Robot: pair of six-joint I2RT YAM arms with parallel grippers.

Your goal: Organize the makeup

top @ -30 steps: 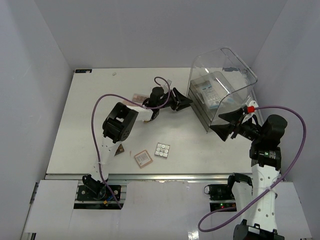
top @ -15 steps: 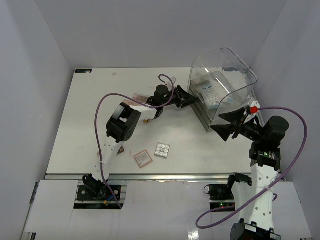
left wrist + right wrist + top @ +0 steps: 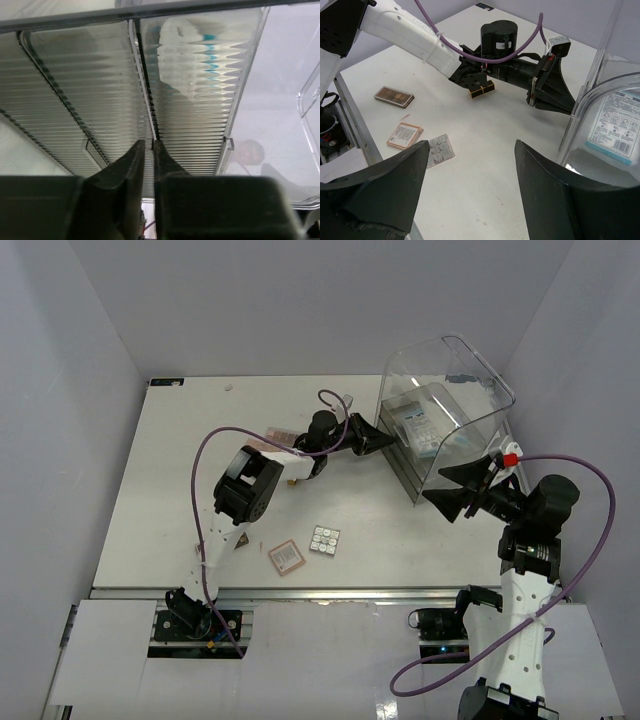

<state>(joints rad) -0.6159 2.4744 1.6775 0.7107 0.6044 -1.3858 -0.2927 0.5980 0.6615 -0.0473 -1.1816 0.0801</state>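
"Ribbed clear plastic fills the left wrist view. How does the left gripper (image 3: 148, 150) stand?"

"Narrow, with only a slit between the fingers and nothing visible in it. Its tips sit right at the front of the clear box (image 3: 470, 370), partway up."

"And the right gripper (image 3: 470, 165)?"

"Spread wide and holding nothing, just beside the box's near wall. I cannot tell if it touches."

"Room to move?"

"Bare table (image 3: 170, 470) runs left from the box front."

"The makeup?"

"The white-blue packet (image 3: 422, 425) lies inside the box, beyond the left gripper. The silvery grid palette (image 3: 324, 540) and pinkish square compact (image 3: 285, 557) lie side by side, well left of the box and nearer the arm bases. The brown palette (image 3: 394, 96) lies farther from the box."
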